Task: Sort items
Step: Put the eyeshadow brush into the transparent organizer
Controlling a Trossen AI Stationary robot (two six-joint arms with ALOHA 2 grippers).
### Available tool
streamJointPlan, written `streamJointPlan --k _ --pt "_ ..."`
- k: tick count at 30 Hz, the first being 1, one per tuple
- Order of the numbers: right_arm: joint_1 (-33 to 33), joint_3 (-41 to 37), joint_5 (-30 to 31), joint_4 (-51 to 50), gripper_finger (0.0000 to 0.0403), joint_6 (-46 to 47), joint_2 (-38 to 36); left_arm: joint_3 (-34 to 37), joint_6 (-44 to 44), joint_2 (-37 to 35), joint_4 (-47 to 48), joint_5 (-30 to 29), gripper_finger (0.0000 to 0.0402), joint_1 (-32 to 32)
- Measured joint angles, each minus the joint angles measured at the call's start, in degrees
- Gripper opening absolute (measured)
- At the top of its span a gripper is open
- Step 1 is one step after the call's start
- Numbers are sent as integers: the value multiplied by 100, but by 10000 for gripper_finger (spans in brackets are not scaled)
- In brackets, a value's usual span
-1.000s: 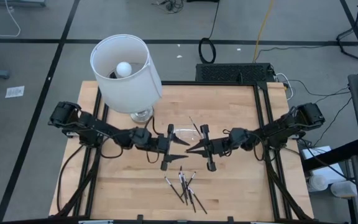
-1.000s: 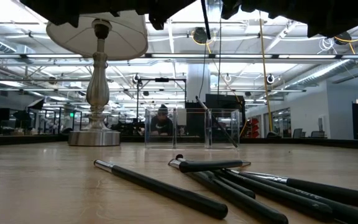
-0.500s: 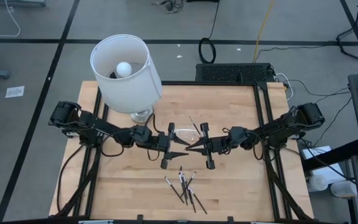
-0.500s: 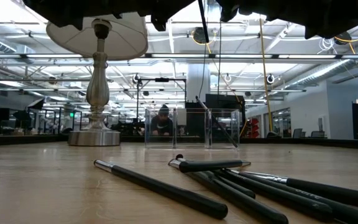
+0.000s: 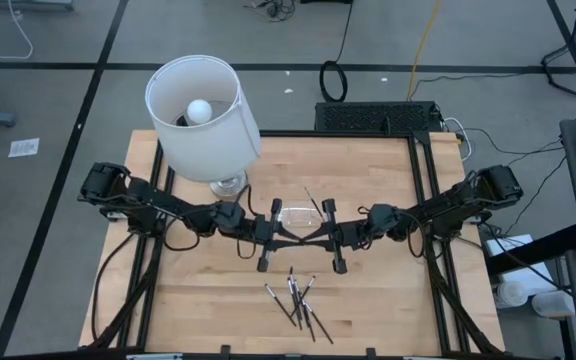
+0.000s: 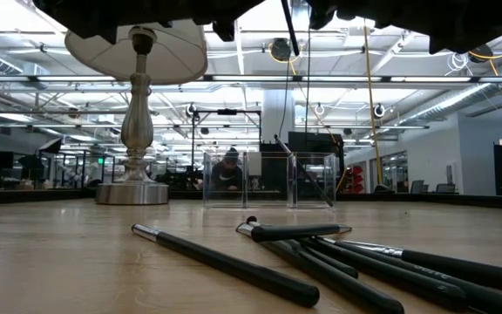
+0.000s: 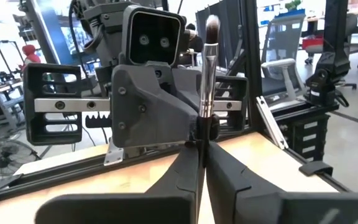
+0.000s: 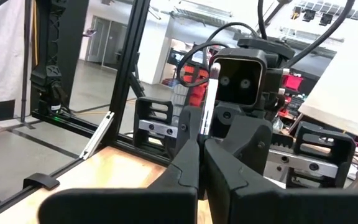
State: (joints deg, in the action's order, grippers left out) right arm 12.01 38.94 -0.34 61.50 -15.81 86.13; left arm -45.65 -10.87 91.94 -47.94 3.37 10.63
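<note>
A thin make-up brush, one of the items (image 7: 207, 74), stands upright in the air over the table's middle, bristles up. My left gripper (image 5: 299, 238) and my right gripper (image 5: 314, 238) meet tip to tip on it, both shut. Its dark handle end (image 6: 290, 26) hangs below them. Several more dark sticks (image 5: 299, 300) lie in a loose heap on the wood near the front edge. One stick (image 5: 313, 203) leans inside the clear tray (image 5: 290, 214) just beyond the grippers. My left gripper pinches the brush between its two fingertips where the silvery ferrule meets the dark handle (image 7: 203, 122). The fingers come level from the table's left and lie across the shaft. The brush stands upright, clear of the table. My right gripper pinches the same brush at the lower end of the pale ferrule (image 8: 204, 129), between its two fingertips. Its fingers come level from the table's right, across the shaft, facing the left gripper. The brush is upright and lifted clear.
A lamp with a white shade (image 5: 203, 115) stands at the table's far left on a silvery base (image 6: 132, 194). Bare wood (image 5: 198, 290) lies to either side of the stick heap. A person shows far off in the room behind the tray.
My left gripper has shut its fingers on the brush that my right gripper was holding upright. Both arms and the brush have kept their place.
</note>
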Motion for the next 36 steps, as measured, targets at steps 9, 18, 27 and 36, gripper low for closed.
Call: streamJointPlan --k 9,18,27,36 --pt "-2 0 -214 -182 16 -28 0 2 80 4 115 -51 12 4" --pt "13 0 -73 -268 105 143 -24 7 198 -20 195 -745 12 9" --pt "190 6 398 -396 186 8 -39 22 81 -261 473 -1187 12 7" --pt "665 -10 1172 -618 221 -723 -233 273 160 -1361 970 -1910 12 -10"
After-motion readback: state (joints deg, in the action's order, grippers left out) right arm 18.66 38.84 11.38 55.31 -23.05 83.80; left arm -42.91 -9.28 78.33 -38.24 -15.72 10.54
